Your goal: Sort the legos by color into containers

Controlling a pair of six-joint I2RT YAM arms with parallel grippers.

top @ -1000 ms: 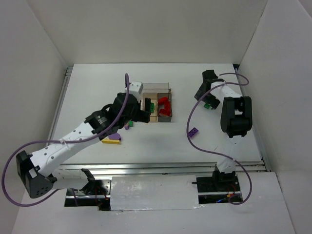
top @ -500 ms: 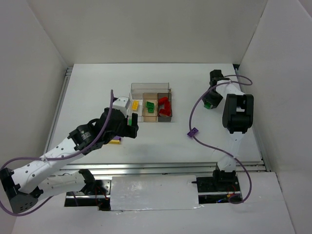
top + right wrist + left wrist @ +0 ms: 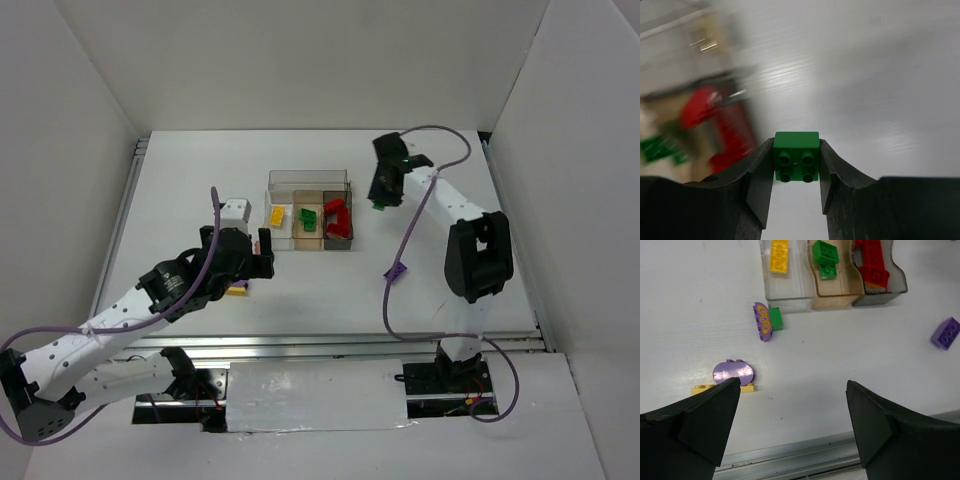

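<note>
My right gripper (image 3: 382, 198) is shut on a green lego brick (image 3: 796, 156), studs facing the camera, held above the table just right of the containers (image 3: 309, 183). The clear bin holds a yellow brick (image 3: 778, 255), the tan bin green bricks (image 3: 825, 252), and the dark bin red pieces (image 3: 871, 265). My left gripper (image 3: 792, 390) stands open with nothing in it, above the table near the bins' front left. A purple oval with a green piece (image 3: 765, 321), a purple oval on a yellow plate (image 3: 733, 372) and a purple brick (image 3: 946, 333) lie loose.
White walls enclose the table on three sides. A metal rail (image 3: 330, 345) runs along the near edge. The right arm's purple cable (image 3: 392, 290) hangs over the table near the loose purple brick (image 3: 397, 270).
The right gripper closed on the green brick, lifted it and swung left toward the bins. The left arm drew back from the bins toward the near left, uncovering a yellow brick in the clear bin.
</note>
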